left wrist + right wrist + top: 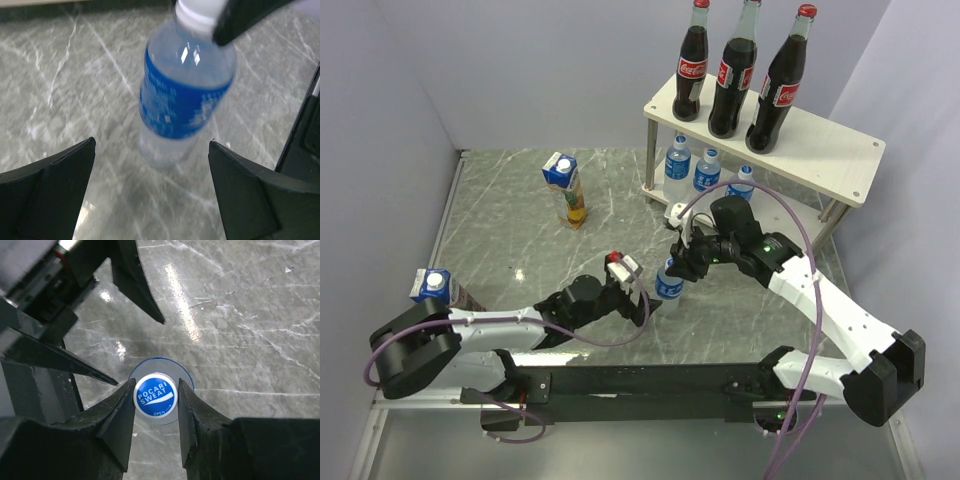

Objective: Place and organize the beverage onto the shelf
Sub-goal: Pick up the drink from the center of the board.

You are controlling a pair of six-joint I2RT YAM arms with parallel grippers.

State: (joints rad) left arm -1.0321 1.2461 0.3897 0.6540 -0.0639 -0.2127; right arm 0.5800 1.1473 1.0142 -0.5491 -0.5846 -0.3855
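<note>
A small clear water bottle (669, 283) with a blue label stands on the marble table (520, 230) between the two arms. My right gripper (678, 262) reaches down over it and is shut on its blue cap (156, 396), one finger on each side. My left gripper (645, 292) is open just left of the bottle. In the left wrist view the water bottle (182, 95) leans beyond the wide-open fingers (60, 190). The shelf (830, 140) at the back right carries three cola bottles (732, 75) on top and three water bottles (707, 172) below.
One juice carton (565, 188) stands at the back of the table, left of the shelf. Another carton (432, 285) stands at the near left beside my left arm. Grey walls close in the left and back sides.
</note>
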